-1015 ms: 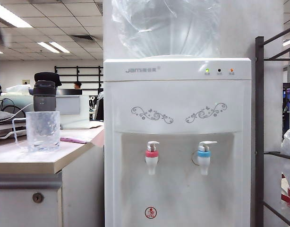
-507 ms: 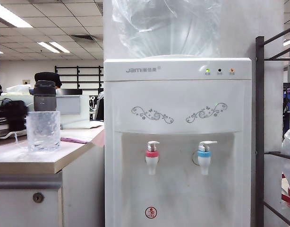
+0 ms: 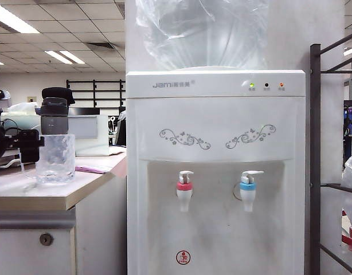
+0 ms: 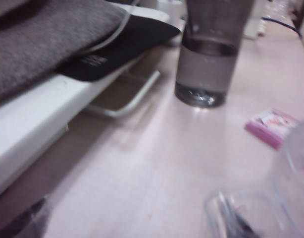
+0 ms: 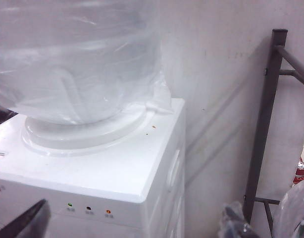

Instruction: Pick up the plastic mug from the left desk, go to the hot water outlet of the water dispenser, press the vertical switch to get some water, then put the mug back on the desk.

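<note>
Exterior view: plastic mug (image 3: 55,158) near the left bench's (image 3: 27,197) front edge; left tool (image 3: 28,146), open, just beside it.
Left wrist view: mug handle (image 4: 236,215) near; close squarely around it.
Right wrist view: right tool (image 5: 137,225) open above water dispenser (image 5: 92,168).

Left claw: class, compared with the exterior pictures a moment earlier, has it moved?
Yes. The left claw, open, has come in from the left edge toward the plastic mug, which stands beside the fixed water dispenser.

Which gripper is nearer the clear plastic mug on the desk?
Left. The left gripper is beside the clear plastic mug, at its handle; the right gripper is up by the white water dispenser.
</note>
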You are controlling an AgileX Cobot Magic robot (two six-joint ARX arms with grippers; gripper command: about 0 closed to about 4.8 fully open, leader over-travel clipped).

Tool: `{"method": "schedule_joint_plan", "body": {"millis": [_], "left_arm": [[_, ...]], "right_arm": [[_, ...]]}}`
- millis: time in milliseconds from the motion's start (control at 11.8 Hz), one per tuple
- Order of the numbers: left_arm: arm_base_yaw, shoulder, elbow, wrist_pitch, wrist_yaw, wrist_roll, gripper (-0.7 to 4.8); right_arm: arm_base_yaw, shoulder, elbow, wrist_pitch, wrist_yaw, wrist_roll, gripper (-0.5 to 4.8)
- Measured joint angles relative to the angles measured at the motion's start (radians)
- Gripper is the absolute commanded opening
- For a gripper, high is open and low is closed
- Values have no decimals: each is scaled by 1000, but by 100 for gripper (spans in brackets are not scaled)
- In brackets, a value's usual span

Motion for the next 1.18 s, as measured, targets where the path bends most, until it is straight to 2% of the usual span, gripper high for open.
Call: {"method": "schedule_joint_plan", "body": {"millis": [85,254,338,423,507,676,761,846,930,1099,1184], "left_arm": [[0,44,52,-6,-2,0,5],[0,47,55,-15,3,0,-5],[0,44,56,-4,18,-8,-5],[0,44,56,-4,18,-8,-5],[0,44,56,-4,18,-8,-5],[0,44,56,-4,18,-8,-5],[0,44,56,-4,17,-8,-5],[0,44,56,-4,18,-8,-5],[0,44,56,-4,18,-8,-6],[0,44,56,-5,17,-8,-6],[-1,7,14,18,6,-3,-5]], "right_arm": [[0,0,0,0,0,0,479],[0,0,0,0,0,0,479],[0,-1,0,-2,-3,0,109],[0,4,0,-69,-52,0,11],[0,8,0,-84,-94,0,-2],[12,18,0,-173,-249,-11,-2],[94,19,0,-280,-274,-63,-2],[209,24,0,-296,-276,-93,-2],[344,49,0,-282,-235,-98,-2],[642,138,0,-277,-16,-80,-1],[818,239,0,-200,146,-27,-1]]}}
